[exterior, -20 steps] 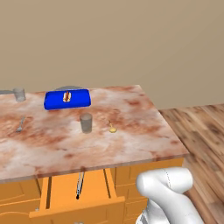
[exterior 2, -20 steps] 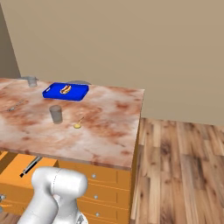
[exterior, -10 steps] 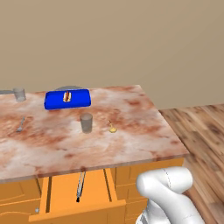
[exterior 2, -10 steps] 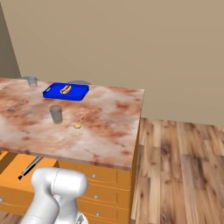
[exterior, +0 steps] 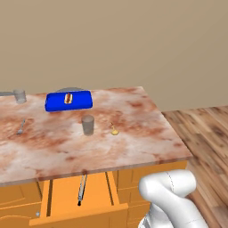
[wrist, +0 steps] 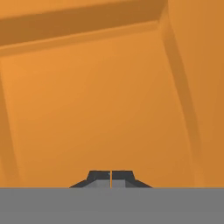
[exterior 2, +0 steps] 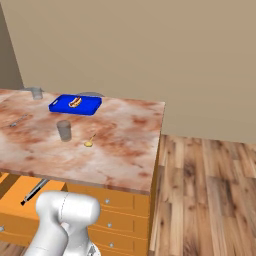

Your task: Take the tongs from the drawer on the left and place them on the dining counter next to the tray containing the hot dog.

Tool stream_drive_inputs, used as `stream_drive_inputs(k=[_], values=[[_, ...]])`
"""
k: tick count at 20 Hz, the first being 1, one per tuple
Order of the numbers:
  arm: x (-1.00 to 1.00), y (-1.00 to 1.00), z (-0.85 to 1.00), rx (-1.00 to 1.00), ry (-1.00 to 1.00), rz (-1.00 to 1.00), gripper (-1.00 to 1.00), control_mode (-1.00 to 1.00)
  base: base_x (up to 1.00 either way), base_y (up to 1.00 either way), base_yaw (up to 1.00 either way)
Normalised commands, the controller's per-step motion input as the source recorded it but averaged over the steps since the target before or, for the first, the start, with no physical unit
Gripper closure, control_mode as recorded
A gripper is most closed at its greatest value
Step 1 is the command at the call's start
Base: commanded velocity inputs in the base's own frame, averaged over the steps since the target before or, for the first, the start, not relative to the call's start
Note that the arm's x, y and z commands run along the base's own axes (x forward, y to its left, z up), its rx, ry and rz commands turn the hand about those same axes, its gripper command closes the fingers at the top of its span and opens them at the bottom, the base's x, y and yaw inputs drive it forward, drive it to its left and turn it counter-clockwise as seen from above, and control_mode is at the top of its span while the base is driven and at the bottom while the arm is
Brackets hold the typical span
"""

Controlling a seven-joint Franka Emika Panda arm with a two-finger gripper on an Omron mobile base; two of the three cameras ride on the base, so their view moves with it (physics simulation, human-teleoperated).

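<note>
The jaws are pressed together with nothing between them, staring at plain orange wood panels from close up, looks like cabinet front or drawer wall, can't say which. So I'd call this the very start of the reach step: the drawer is already pulled out and the tongs are lying untouched on its orange floor, lengthwise, black tip toward the drawer front.

Where the tongs sit relative to the jaws I honestly can't pin down, since the hand camera shows no grey metal, just orange. My guess is the hand is low, down by the cabinets, and the tongs are off to the side or above its line of sight.

Next move, as I see it: spread the jaws, get above the drawer and come down across the thin shaft.

Further out, up on the tabletop, the tray with the hot dog sits near the far edge, with a grey cup nearer.
</note>
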Motion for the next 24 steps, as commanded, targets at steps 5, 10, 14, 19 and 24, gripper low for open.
stream_drive_inputs(k=[5, 10, 14, 19, 24], values=[[0.0, 0.17, -0.01, 0.0, 0.0, 0.0, -1.0, -1.0, 0.0, 0.0, 0.0], [-0.04, 0.0, 0.0, 0.0, 0.0, 0.0, -1.0, -1.0, 0.0, 0.0, 0.0], [-0.39, 0.0, 0.0, 0.0, 0.0, 0.0, -1.0, -1.0, 0.0, 0.0, 0.0], [-0.56, -0.02, 0.11, 0.03, 0.0, 0.0, -1.0, -1.0, 0.0, 0.0, 0.0], [-0.62, -0.21, 0.37, 0.12, 0.0, 0.0, -1.0, -1.0, 0.0, 0.0, 0.0]])
